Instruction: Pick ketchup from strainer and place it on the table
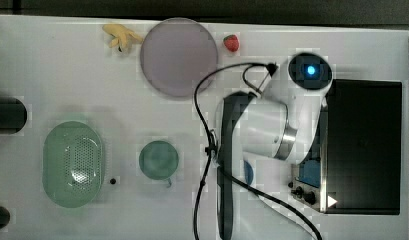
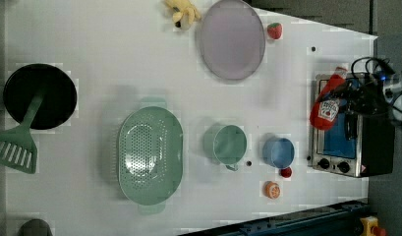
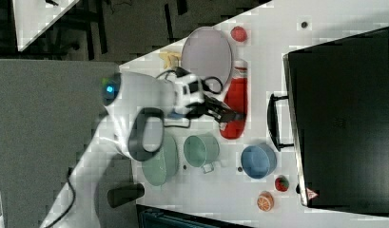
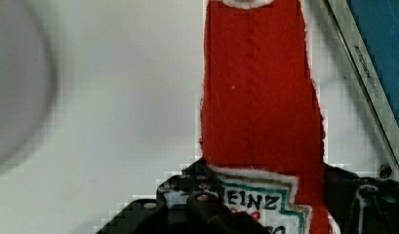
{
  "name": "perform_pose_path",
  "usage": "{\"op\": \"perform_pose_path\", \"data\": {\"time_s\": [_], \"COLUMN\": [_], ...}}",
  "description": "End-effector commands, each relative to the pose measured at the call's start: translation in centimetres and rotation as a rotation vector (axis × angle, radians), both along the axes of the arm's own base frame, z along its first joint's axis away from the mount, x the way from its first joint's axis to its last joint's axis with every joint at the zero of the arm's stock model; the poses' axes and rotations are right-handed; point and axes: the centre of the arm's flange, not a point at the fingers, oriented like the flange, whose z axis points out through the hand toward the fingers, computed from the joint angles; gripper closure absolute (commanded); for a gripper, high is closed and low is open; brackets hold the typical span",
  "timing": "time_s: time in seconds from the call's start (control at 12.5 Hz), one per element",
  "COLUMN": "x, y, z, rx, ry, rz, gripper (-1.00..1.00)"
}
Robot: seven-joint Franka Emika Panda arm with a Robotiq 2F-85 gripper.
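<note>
My gripper (image 4: 270, 207) is shut on the ketchup (image 4: 260, 97), a red bottle with a white label, gripped at the label end. In the left view the ketchup (image 2: 329, 101) hangs in the gripper (image 2: 342, 98) over the edge of the toaster oven, far from the strainer (image 2: 176, 147). In the right view the ketchup (image 3: 235, 102) lies between the purple plate and the oven, with the gripper (image 3: 228, 115) on its lower part. The pale green strainer (image 1: 52, 165) holds nothing and rests on the white table (image 1: 67, 80). The arm covers the bottle in the top view.
A purple plate (image 1: 179, 56), a banana (image 1: 121, 36) and a strawberry (image 1: 231, 42) lie at the table's far side. A green mug (image 1: 158, 159), a blue cup (image 2: 278, 151) and a toaster oven (image 2: 341, 142) are nearby. A black pan (image 2: 39, 96) and a green spatula (image 2: 14, 147) sit beyond the strainer.
</note>
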Motion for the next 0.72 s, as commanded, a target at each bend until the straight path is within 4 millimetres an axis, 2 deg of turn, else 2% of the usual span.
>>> {"op": "perform_pose_path", "data": {"time_s": [0.08, 0.4, 0.48, 0.56, 0.72], "x": [-0.5, -2.8, -3.0, -3.1, -2.8], "y": [7.8, 10.4, 10.9, 11.2, 11.6], "z": [-2.3, -7.2, -8.2, -9.1, -8.9], "rx": [0.027, 0.038, 0.042, 0.046, 0.047], "ry": [-0.021, -0.039, -0.039, -0.036, -0.045], "rz": [0.190, 0.211, 0.219, 0.224, 0.231], "gripper": [-0.21, -0.21, -0.27, -0.47, -0.91]}}
